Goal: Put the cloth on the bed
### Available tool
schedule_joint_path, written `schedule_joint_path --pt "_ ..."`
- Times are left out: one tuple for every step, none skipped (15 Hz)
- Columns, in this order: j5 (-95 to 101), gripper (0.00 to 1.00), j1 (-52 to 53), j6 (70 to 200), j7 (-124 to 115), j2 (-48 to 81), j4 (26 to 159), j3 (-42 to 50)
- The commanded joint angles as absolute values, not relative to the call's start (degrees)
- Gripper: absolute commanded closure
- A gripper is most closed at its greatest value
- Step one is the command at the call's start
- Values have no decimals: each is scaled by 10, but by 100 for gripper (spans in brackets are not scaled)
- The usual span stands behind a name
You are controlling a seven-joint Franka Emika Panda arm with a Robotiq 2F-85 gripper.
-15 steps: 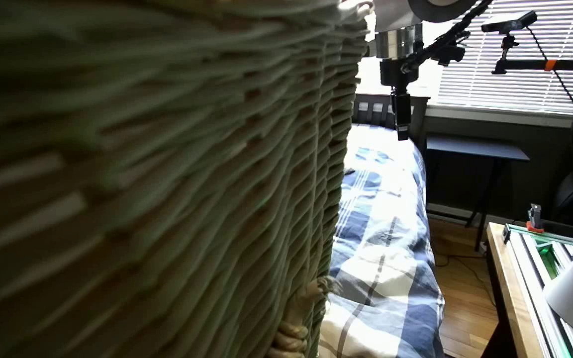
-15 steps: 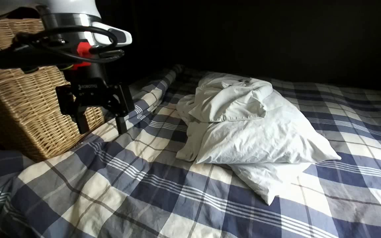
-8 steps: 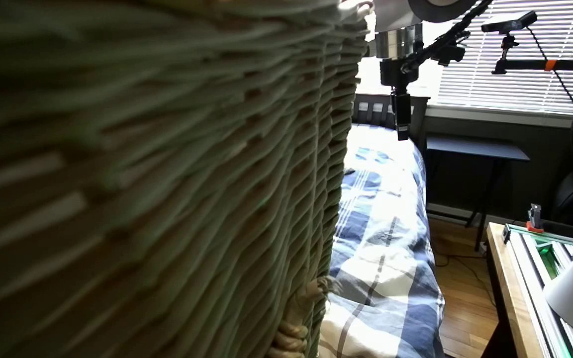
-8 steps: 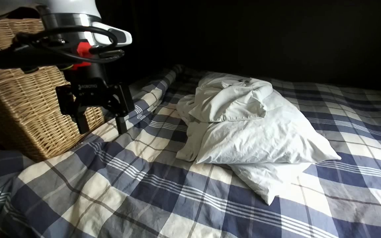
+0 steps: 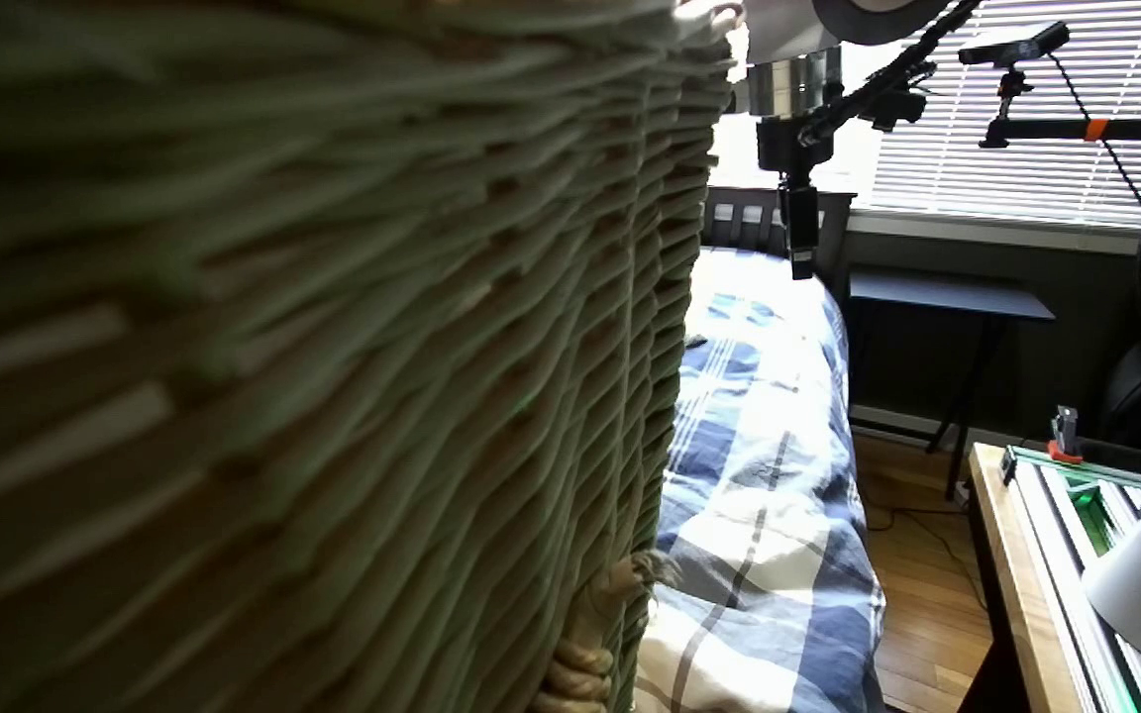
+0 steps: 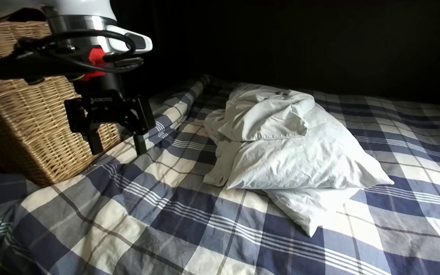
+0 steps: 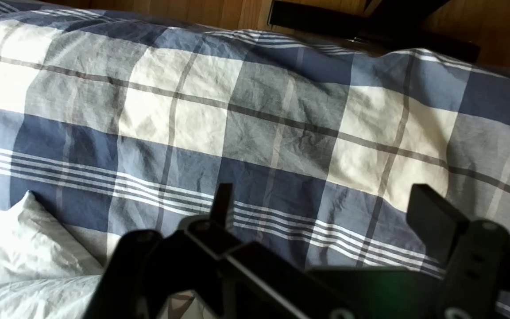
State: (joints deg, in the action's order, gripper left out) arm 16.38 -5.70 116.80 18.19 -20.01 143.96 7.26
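Cloth point(image 6: 266, 118), pale and crumpled, lies on the bed point(image 6: 212, 229), bunched on the upper of 2 stacked white pillows point(image 6: 311, 164). Gripper point(image 6: 118, 148) points down over the plaid cover point(image 7: 281, 110), in front of the wicker basket point(image 6: 63, 141) in an exterior view, apart from the cloth. Jaws spread wide; wrist view shows cover between them, pillow corner at lower left. In an exterior view the basket hides much of the bed; slatted headboard point(image 5: 749, 198) at far end, dark side table point(image 5: 947, 292) near it.
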Motion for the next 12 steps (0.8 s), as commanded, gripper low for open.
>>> schedule_joint_path --pt "164 0 -55 1167 181 -200 1439 74" --pt "164 0 -55 1167 181 -200 1439 74" --pt "159 0 -52 1188 183 -189 1435 75" --pt "156 0 -50 1208 179 -179 1430 75" --pt "147 0 -46 1238 177 -163 1422 76" --pt "141 0 -48 1278 182 -136 1407 83" --pt "129 0 -46 1315 180 -114 1394 84" --pt "122 0 -47 1354 180 -85 1376 86" --pt "109 0 -48 1381 183 -59 1359 87" --pt "95 0 -50 1406 185 -26 1335 90" --pt "84 0 -55 1423 181 5 1310 90" --pt "68 0 -58 1428 176 35 1283 90"
